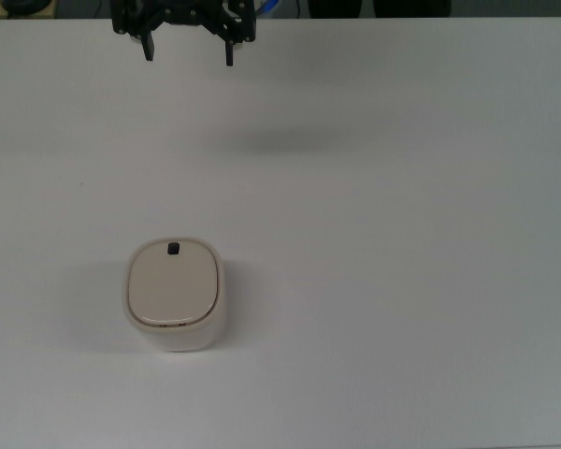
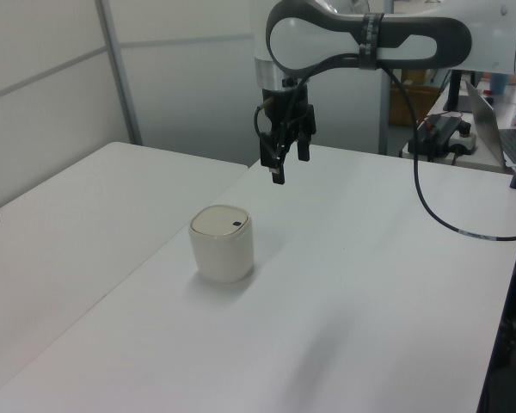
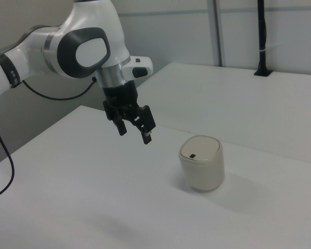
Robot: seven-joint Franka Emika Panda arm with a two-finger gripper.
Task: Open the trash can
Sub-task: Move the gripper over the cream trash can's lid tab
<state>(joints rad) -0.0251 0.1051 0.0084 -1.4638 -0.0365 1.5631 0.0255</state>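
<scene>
Top view showed the gripper (image 1: 188, 51), fingers spread, hanging well apart from the trash can (image 1: 175, 295); a descent missing its 1 small button (image 1: 173, 248) could tip it.

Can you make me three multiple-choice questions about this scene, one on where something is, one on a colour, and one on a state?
1. Where is the gripper relative to the trash can?
A. Resting on its lid
B. Raised in the air, off to one side of it
C. Inside it

2. What colour is the small push button on the lid?
A. Black
B. Red
C. Green

3. What state is the trash can's lid in?
A. Swung fully up
B. Lying off on the table
C. Closed flat on the can

Answers:
1. B, because the left view and the right view show clear air between the gripper and the can, with the gripper off to one side.
2. A, because the top view shows a dark black square near the lid's edge.
3. C, because the beige lid sits flush with the rim in all three views.
</scene>
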